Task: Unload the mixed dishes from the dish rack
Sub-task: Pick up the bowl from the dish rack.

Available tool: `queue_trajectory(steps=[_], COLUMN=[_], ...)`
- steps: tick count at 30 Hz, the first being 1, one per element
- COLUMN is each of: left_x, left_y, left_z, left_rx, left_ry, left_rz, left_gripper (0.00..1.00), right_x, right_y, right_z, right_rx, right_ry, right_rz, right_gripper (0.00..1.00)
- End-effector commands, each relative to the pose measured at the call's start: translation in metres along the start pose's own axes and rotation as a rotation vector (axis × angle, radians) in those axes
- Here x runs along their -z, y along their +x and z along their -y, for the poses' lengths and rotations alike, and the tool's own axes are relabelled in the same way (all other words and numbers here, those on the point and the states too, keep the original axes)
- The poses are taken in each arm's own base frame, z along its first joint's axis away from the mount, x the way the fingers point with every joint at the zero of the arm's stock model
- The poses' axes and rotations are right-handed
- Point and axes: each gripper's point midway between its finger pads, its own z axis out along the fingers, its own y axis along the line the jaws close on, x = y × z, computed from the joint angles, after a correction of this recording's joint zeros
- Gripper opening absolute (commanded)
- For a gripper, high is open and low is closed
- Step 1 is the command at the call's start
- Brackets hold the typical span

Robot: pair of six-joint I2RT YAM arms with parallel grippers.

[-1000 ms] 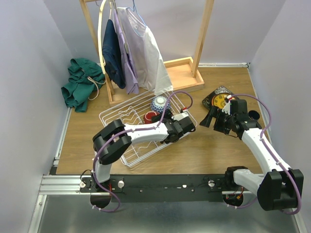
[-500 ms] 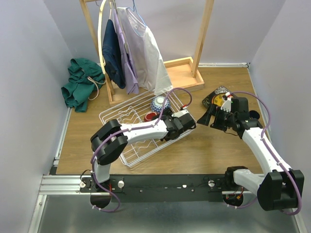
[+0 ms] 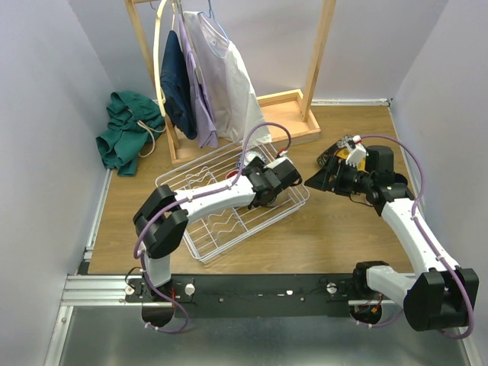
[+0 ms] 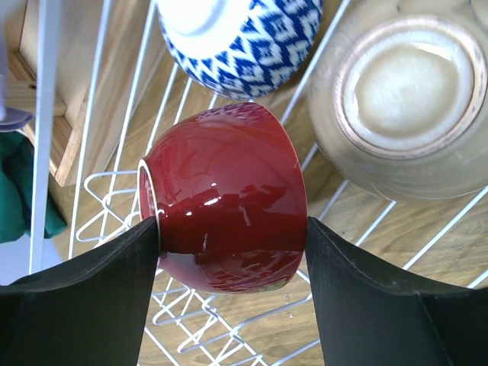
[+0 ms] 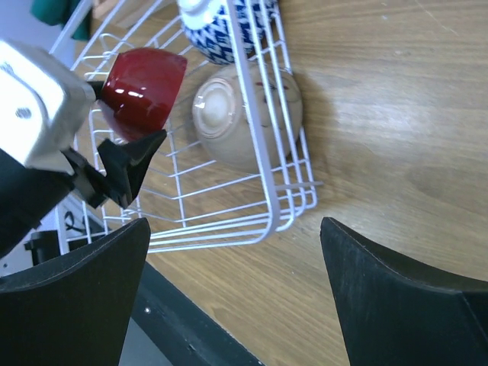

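Observation:
The white wire dish rack (image 3: 183, 185) sits mid-table. My left gripper (image 3: 242, 180) reaches into its far right part and is shut on a red bowl (image 4: 225, 206), held on its side between both fingers just above the wires. A blue-white bowl (image 4: 244, 38) and an upturned tan bowl (image 4: 404, 99) lie in the rack beside it. My right gripper (image 3: 319, 179) is open and empty, to the right of the rack, over bare table. Dark and yellow plates (image 3: 341, 155) lie stacked behind it. The right wrist view shows the rack (image 5: 259, 168), the red bowl (image 5: 145, 88) and the tan bowl (image 5: 236, 114).
A wooden clothes stand (image 3: 286, 114) with hanging shirts stands behind the rack. A green garment (image 3: 126, 137) lies at the far left. A black rail (image 3: 267, 286) runs along the near table edge. Purple walls close in on both sides.
My left gripper has lifted the red bowl a little. My right gripper has drifted a little away from me and turned toward the rack.

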Motion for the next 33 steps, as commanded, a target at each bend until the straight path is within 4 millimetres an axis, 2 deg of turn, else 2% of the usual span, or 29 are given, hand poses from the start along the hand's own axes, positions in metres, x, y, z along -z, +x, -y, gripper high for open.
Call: queue_trajectory(steps=[1, 11, 16, 24, 33], left_x=[0.022, 0.024, 0.035, 0.057, 0.080], left_y=[-0.028, -0.035, -0.044, -0.062, -0.071], left_z=[-0.031, -0.053, -0.063, -0.081, -0.083], left_rx=[0.122, 0.293, 0.418, 0.639, 0.812], left_ry=[0.019, 0.122, 0.210, 0.333, 0.471], left_rz=[0.072, 0.072, 0.106, 0.201, 0.293], left_gripper=[0.23, 0.19, 0.17, 0.15, 0.14], right_x=[0.004, 0.000, -0.006, -0.031, -0.057], right_y=[-0.019, -0.021, -0.021, -0.019, -0.023], right_z=[-0.030, -0.050, -0.064, -0.077, -0.097], right_rx=[0.062, 0.047, 0.047, 0.035, 0.036], right_ry=[-0.130, -0.266, -0.360, -0.414, -0.496], right_rz=[0.046, 0.043, 0.041, 0.024, 0.011], right_gripper=[1.00, 1.00, 1.00, 1.00, 1.00])
